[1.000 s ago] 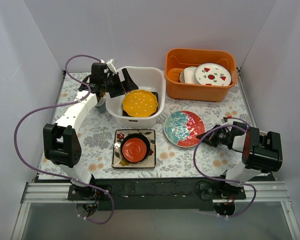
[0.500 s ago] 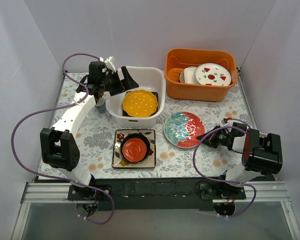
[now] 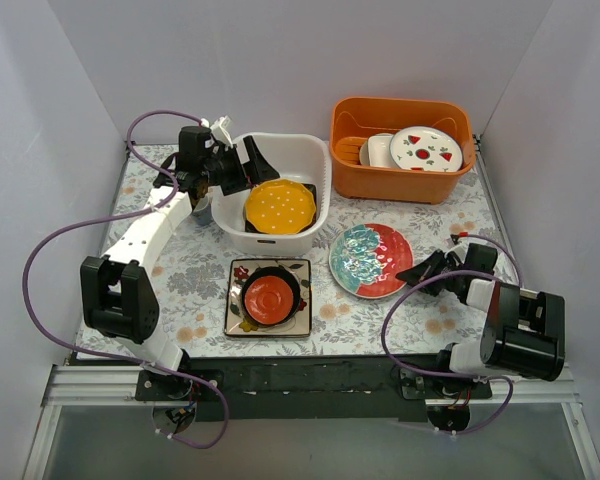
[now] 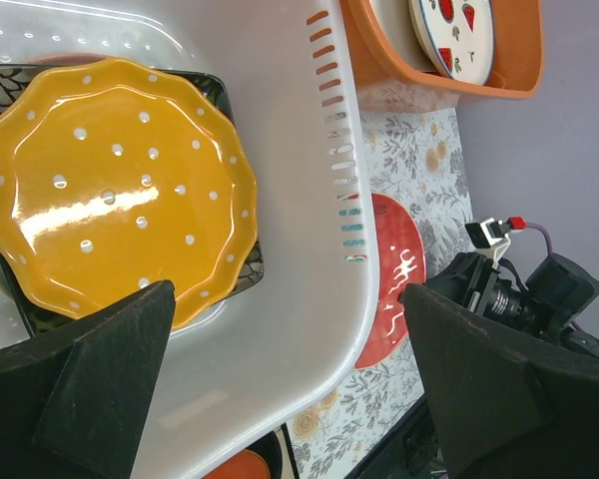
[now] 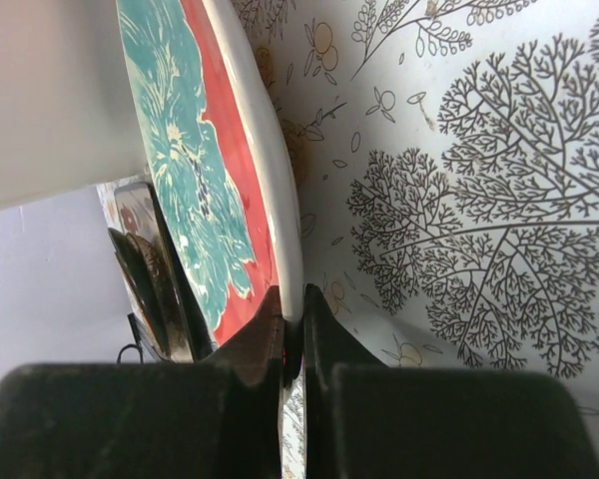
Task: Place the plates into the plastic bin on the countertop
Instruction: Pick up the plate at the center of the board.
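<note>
While the right gripper [image 5: 293, 319] is pinching the rim of the teal-and-red plate [image 5: 195, 180], its two fingers are sitting almost closed, with only the thickness of the rim between them, one on the painted face and one on the underside. In the overhead view this grip is falling on the plate's near-right edge, so the plate is spreading away from the gripper toward the left and far side. Being round, it is offering no long axis to mind. Whether its rim is already clearing the countertop [image 3: 190, 270] cannot be told.

Beyond the plate, further left and farther back, the plastic bin [image 3: 320, 165] is standing near it, its longer side running left to right. That is the direction the carry will likely be taking: up, then far-left over the bin's near-right corner. The yellow plate [image 3: 279, 206] is already lying inside on a black square plate [image 4: 218, 88].

The right arm is folding low, elbow near its base, wrist reaching left just above the surface. It is the nearer arm to this plate. The left gripper [image 4: 285, 299] is hovering wide apart and empty over the bin, which may be crowding the drop.
</note>
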You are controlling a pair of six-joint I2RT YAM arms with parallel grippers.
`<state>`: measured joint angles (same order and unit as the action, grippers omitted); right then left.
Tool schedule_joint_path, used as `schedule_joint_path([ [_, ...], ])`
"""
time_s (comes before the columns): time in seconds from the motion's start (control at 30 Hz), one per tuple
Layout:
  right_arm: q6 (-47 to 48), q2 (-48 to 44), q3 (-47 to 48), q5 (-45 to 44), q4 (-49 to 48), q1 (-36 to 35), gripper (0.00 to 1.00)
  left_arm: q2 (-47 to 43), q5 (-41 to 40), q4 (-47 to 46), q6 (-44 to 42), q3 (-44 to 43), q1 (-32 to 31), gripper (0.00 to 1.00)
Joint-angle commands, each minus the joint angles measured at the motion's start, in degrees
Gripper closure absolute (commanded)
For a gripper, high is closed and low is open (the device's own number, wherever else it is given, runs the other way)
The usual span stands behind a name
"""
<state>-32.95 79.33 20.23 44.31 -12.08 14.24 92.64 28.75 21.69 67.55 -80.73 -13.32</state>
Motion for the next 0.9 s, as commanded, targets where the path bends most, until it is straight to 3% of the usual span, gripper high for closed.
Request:
schedule_joint_path([
  [0.0, 0.61, -4.35, 2.88, 4.20, -0.14, 0.17, 0.99, -4.92, 1.83, -1.30, 0.21, 0.75, -0.30, 0.02],
  [0.87, -1.50, -17.89, 10.62, 5.96, 8.21, 1.49, 0.99, -5.19, 10.18, -5.52, 1.97, 2.33, -1.71, 0.02],
])
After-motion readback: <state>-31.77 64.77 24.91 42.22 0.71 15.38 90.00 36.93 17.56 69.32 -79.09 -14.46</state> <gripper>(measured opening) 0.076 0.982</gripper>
